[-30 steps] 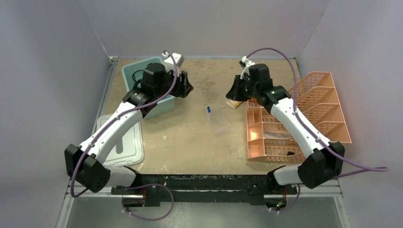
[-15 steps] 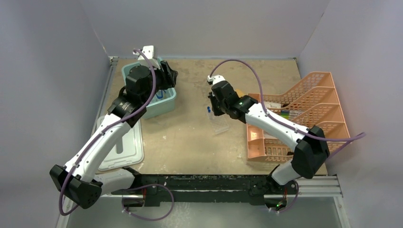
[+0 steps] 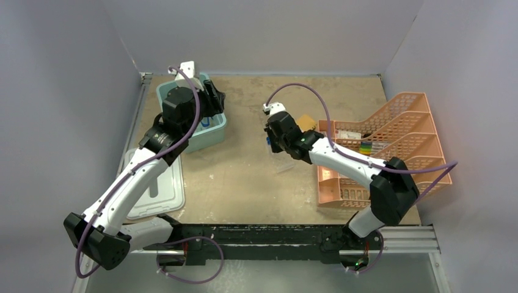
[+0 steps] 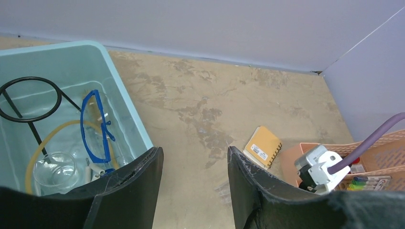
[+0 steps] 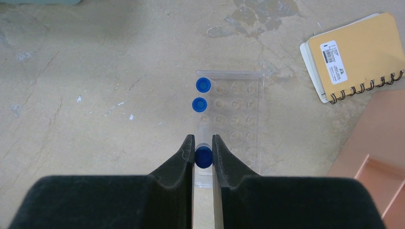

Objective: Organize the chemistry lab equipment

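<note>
My right gripper (image 5: 204, 145) is shut on a blue-capped tube (image 5: 203, 157) and holds it over the clear rack (image 5: 236, 124), which lies on the table (image 3: 282, 157) and has two more blue-capped tubes (image 5: 201, 94) in its left column. My left gripper (image 4: 193, 157) is open and empty, above the right edge of the teal tub (image 4: 122, 90). In the tub lie the black wire ring tripod (image 4: 28, 102), blue-framed goggles (image 4: 95, 126), amber tubing (image 4: 52, 133) and a small beaker (image 4: 55, 171).
A tan spiral notebook (image 5: 356, 57) lies right of the rack, next to the orange mesh tray (image 3: 382, 152). The tub's white lid (image 3: 156, 186) lies at the near left. Grey walls close in the table on three sides.
My right arm came down and a little left to the clear rack, with a tube in its jaws. My left arm swung back left over the teal tub and rose a little.
</note>
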